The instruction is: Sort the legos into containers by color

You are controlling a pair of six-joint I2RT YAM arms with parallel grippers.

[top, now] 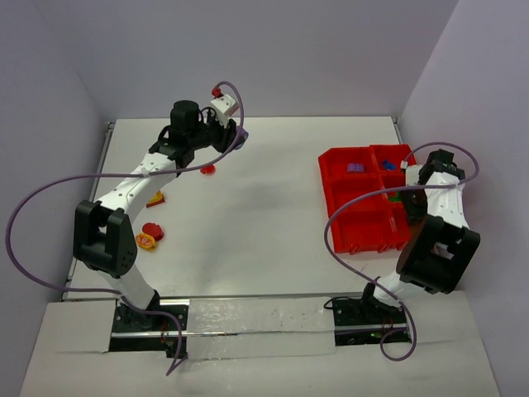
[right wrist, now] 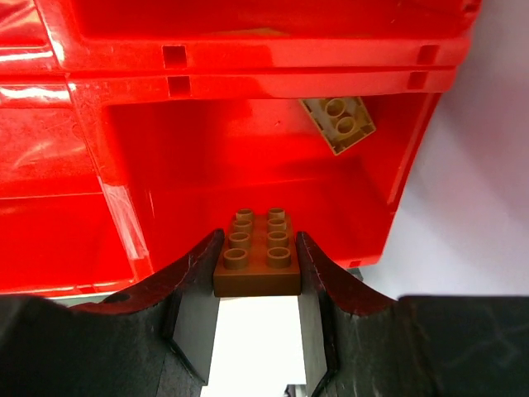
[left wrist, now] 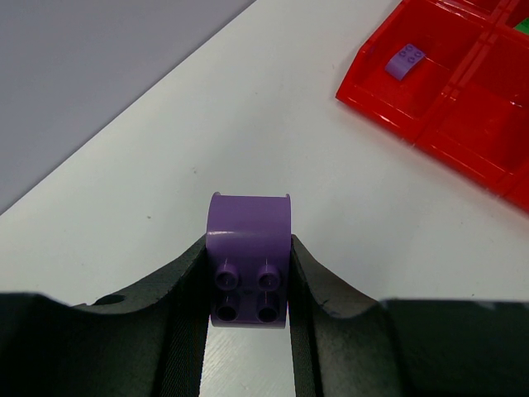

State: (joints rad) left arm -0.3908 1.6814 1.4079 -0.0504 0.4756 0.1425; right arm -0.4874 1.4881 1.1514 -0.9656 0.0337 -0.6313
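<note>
My left gripper (top: 238, 132) is shut on a purple brick (left wrist: 248, 256) and holds it above the far left of the table; in the left wrist view the brick sits squeezed between both fingers. My right gripper (top: 410, 195) is shut on a brick with several studs (right wrist: 258, 260) that looks olive-brown in the red glow. It holds it at the near edge of a compartment of the red tray (right wrist: 248, 149). A second olive brick (right wrist: 337, 124) lies in that compartment. The tray (top: 364, 227) also holds a purple brick (top: 355, 168) and a blue piece (top: 388, 162).
Loose pieces lie on the left of the table: a red one (top: 208, 169), a yellow-orange one (top: 155, 198), and a red and yellow pair (top: 149, 236). In the left wrist view the tray (left wrist: 463, 116) lies far right. Purple cables loop beside both arms.
</note>
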